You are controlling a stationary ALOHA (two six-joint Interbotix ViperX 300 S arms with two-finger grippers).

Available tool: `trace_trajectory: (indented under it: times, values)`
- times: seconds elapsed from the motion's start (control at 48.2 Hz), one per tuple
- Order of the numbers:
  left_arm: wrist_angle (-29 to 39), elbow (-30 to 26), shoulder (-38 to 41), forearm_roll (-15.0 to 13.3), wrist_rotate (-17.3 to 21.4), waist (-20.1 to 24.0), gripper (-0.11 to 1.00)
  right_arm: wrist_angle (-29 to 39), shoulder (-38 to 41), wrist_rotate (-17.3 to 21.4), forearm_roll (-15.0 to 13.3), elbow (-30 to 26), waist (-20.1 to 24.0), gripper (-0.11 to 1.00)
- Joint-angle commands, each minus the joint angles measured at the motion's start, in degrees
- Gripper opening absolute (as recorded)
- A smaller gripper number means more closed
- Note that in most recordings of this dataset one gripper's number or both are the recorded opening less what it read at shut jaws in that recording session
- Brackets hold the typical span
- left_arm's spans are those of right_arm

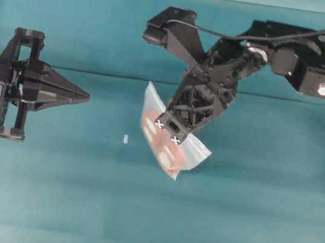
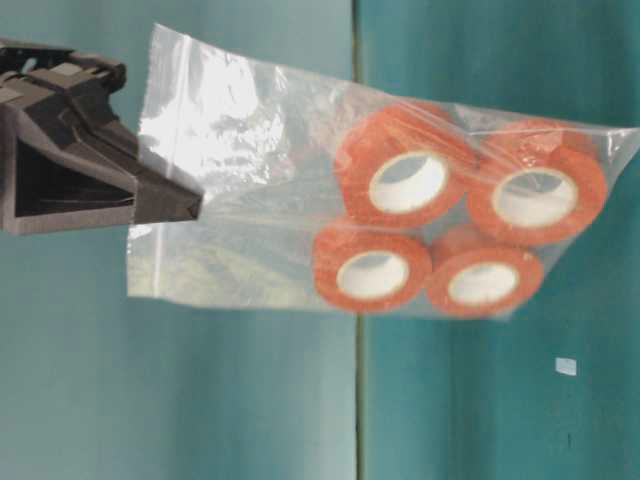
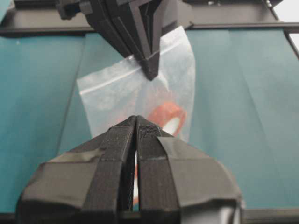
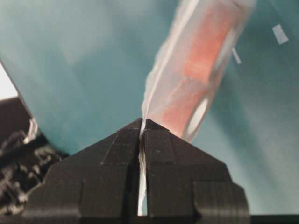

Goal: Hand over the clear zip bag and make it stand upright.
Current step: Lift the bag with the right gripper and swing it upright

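Note:
The clear zip bag (image 1: 189,155) hangs above the teal table, and several orange-red tape rolls (image 2: 405,180) with white cores show through it. My right gripper (image 1: 168,131) is shut on the bag's edge near the zip strip (image 2: 160,160). The plastic is pinched between its tips in the right wrist view, where the gripper (image 4: 142,122) points at the bag (image 4: 201,60). My left gripper (image 1: 88,95) is at the left, shut and empty, and well apart from the bag. From the left wrist the left gripper (image 3: 136,118) points at the bag (image 3: 114,91) and the right gripper (image 3: 150,73).
A small white scrap (image 1: 125,139) lies on the teal table cloth (image 1: 51,172) between the two grippers, also seen as a scrap (image 2: 566,366) under the bag. The right arm's black body (image 1: 294,56) spans the upper right.

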Motion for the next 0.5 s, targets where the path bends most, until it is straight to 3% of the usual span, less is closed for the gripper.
trace_trajectory:
  times: [0.0,0.207,0.477]
  values:
    - [-0.4,-1.4,-0.3,0.2,0.1,0.5,-0.01,2.1,-0.1,-1.6,0.1,-3.0,0.0,0.01]
    - [-0.4,-1.9,0.1,0.2,-0.8,0.5,-0.01,5.4,1.1,-5.2,-0.4,-4.8,-0.3,0.01]
    - [2.2,-2.1,0.0,0.2,0.6,-1.1,-0.01,6.4,1.7,-6.2,-1.0,-6.1,-0.4,0.01]
